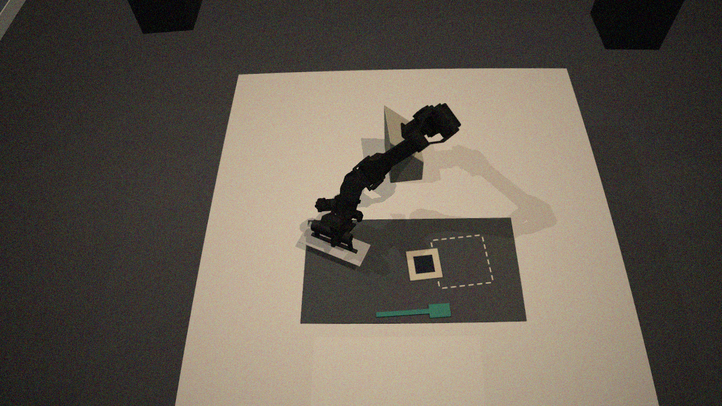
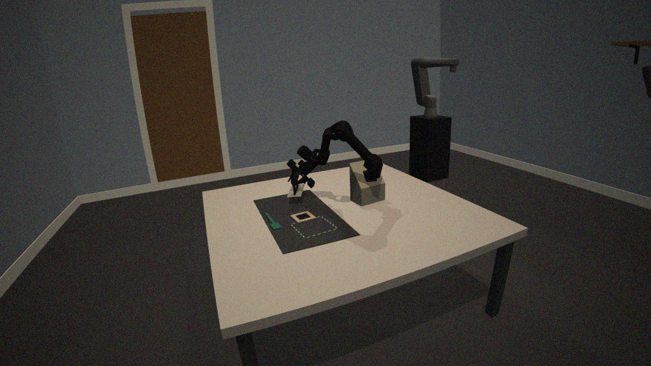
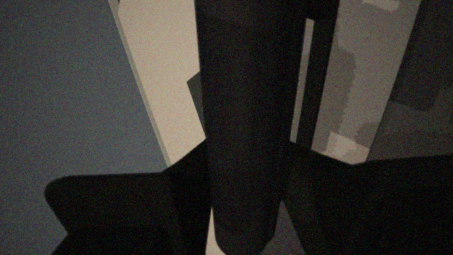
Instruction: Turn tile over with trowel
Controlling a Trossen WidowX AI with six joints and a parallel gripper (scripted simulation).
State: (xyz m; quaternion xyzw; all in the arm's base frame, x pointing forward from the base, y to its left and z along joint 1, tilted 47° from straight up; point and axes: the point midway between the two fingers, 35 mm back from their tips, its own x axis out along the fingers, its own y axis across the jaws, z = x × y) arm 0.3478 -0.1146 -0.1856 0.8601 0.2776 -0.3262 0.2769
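Observation:
The tile (image 1: 423, 264) (image 2: 303, 216) lies flat on the dark mat (image 1: 322, 303) (image 2: 286, 245), its cream border and dark square facing up. It covers part of the left side of the dashed outline (image 1: 491, 281) (image 2: 305, 237) in the top view. A light grey flat-plated trowel (image 1: 361, 252) (image 3: 375, 64) with a thick black handle is held just above the mat's far left corner. My gripper (image 1: 334, 238) (image 2: 295, 182) (image 3: 239, 140) is shut on that handle, a finger on each side. A green flat-bladed tool (image 1: 439, 310) (image 2: 276, 225) lies near the mat's front edge.
The pale table (image 1: 555, 151) (image 2: 386, 264) extends around the mat. The arm's base block (image 1: 406, 170) (image 2: 367, 191) stands behind the mat. Another robot arm (image 2: 420, 82) stands on a black pedestal (image 2: 430, 145) away from the table.

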